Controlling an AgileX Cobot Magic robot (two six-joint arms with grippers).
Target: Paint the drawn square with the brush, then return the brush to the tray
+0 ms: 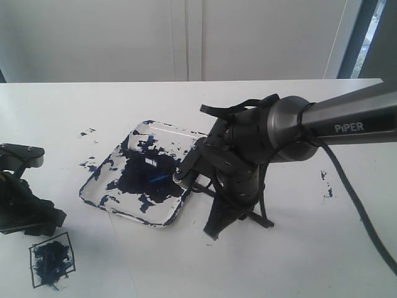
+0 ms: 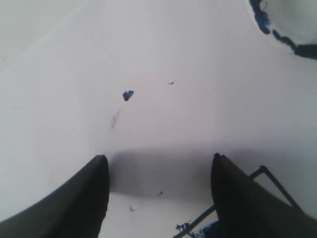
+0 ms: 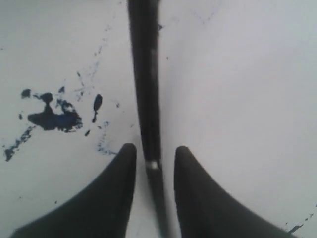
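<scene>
One word can be read — "PiPER", in white letters. It stands on the grey arm tube, right of the tray.

Two pincers are counted, the left pincer and the right pincer, each with two dark fingers. One brush is seen between the right pincer's fingers, and one tray just beside that pincer. One drawn square is found near the left pincer, and at least three clusters of paint flecks are scattered around them on one table.
</scene>
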